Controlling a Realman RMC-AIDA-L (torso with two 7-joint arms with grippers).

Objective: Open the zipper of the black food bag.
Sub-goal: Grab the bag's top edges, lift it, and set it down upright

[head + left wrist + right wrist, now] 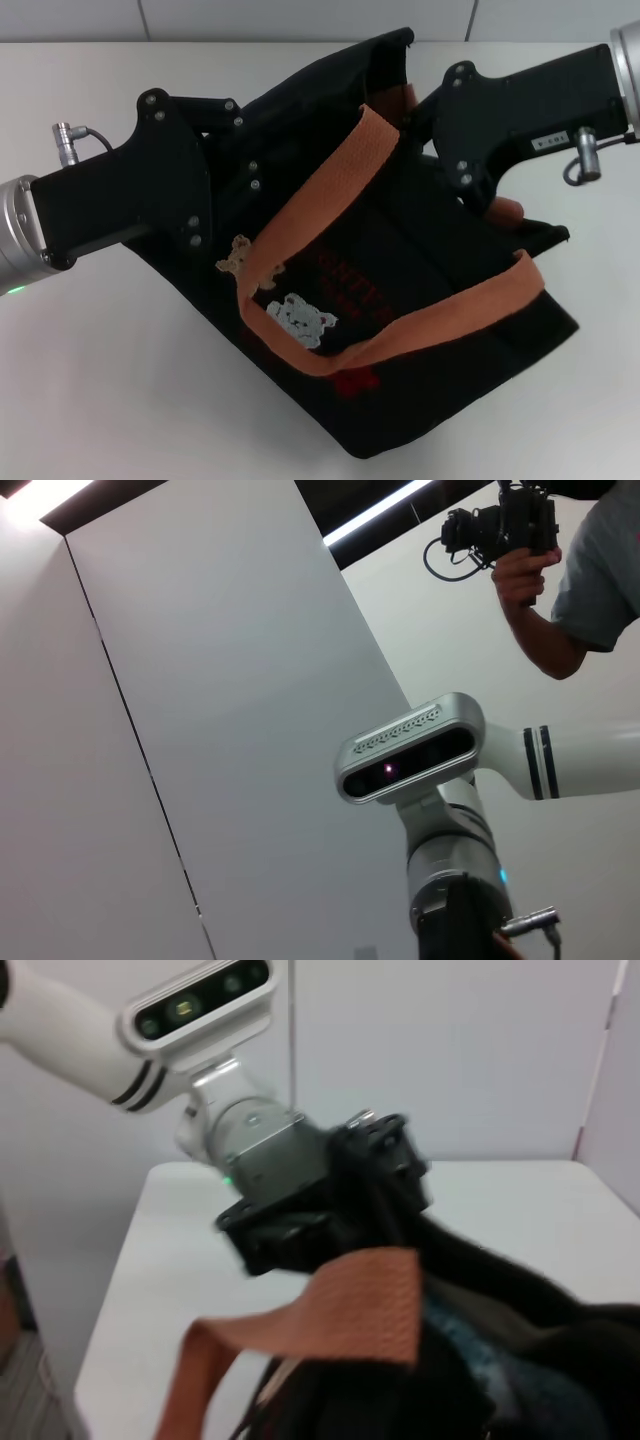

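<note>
The black food bag [420,340] lies tilted on the white table [100,380], its front with red print and bear figures facing up. One orange-brown strap loops across it. My left gripper [245,165] is pressed against the bag's left end. My right gripper [480,200] reaches in from the upper right and sits on the bag's top edge. The zipper is hidden among the black fabric and the grippers. In the right wrist view the left gripper [370,1160] sits at the bag [530,1360] behind a strap [350,1305].
The table's far edge meets a tiled wall [300,15]. The left wrist view points upward at my right wrist camera [405,750] and at a person holding a camera [520,530]. White tabletop lies to the left of and in front of the bag.
</note>
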